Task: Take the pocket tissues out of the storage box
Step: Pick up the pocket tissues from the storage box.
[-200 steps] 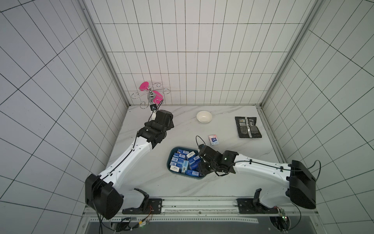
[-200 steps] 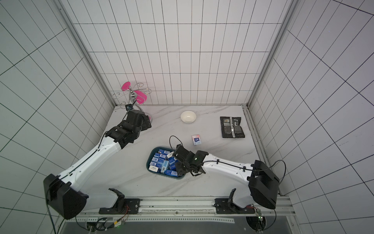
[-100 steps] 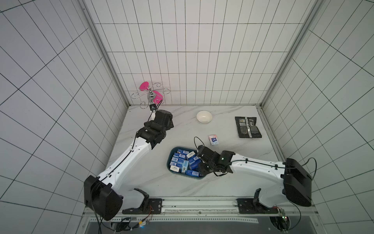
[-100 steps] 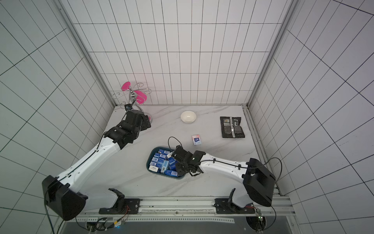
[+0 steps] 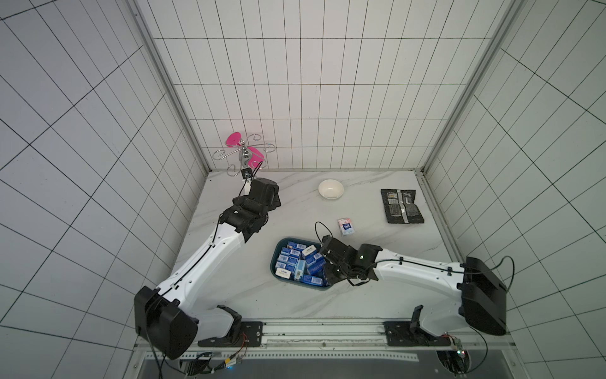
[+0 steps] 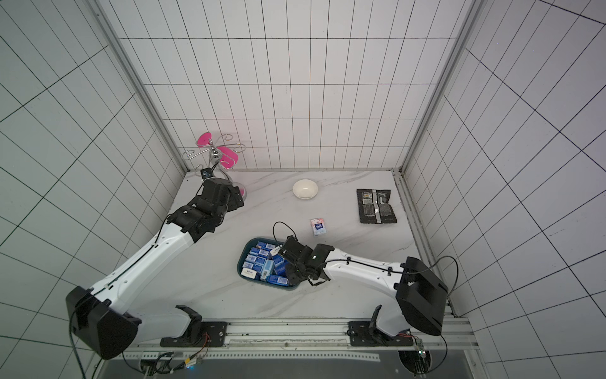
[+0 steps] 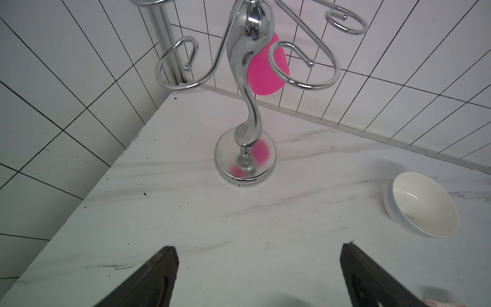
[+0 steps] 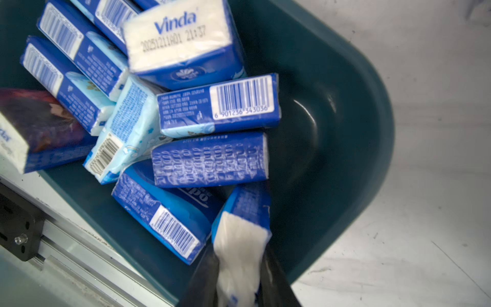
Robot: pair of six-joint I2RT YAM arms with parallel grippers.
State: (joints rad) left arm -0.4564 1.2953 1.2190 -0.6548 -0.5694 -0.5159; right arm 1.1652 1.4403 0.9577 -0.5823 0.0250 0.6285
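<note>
Right gripper point(image 8: 240, 268) shown clamped on the white end of one blue pack point(image 8: 244, 210), among the pocket tissues point(image 8: 212, 106) in the storage box point(image 8: 345, 127) near the front edge of the table point(image 5: 278, 302). The soft pack is best lifted straight up, so that neighbouring packs are not dragged out.

We find pocket tissues point(image 5: 296, 266) in the storage box point(image 5: 273, 262) on the desk point(image 5: 249, 295); a lone pack point(image 5: 345, 227) behind it, bowl point(image 5: 330, 189) farther back, foil packet point(image 5: 401, 206) back-right.
</note>
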